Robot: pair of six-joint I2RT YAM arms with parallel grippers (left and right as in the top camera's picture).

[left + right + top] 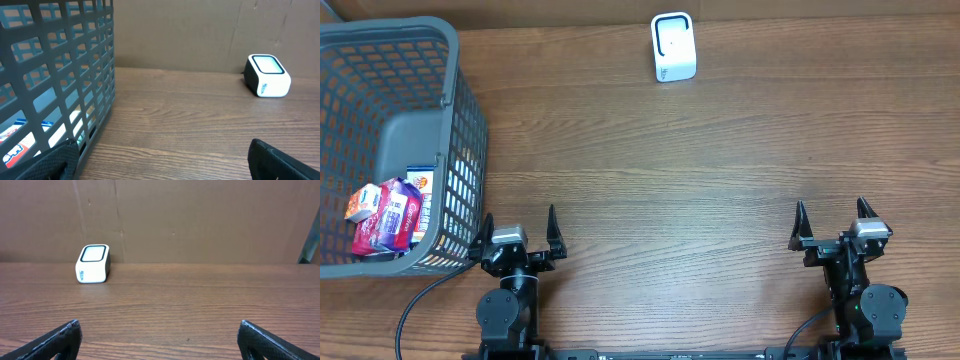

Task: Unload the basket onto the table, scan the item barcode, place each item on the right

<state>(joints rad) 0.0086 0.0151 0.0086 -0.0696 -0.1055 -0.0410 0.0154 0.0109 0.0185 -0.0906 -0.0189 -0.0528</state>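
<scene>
Several packaged items [388,212] lie in the grey basket [420,60] at the left, among them a red and purple packet and an orange and white box; no barcode is readable. A white scanner [673,46] [268,75] [93,263] stands at the table's far edge. My left gripper [519,222] [162,162] is open at the near edge, right beside the basket's corner, holding nothing. My right gripper [832,217] [159,340] is open at the near right, empty, with bare wood between its fingers.
The basket's mesh wall [60,75] fills the left of the left wrist view, with packets showing through it. A brown cardboard wall [200,220] backs the table behind the scanner. A black cable [415,305] runs by the left arm's base.
</scene>
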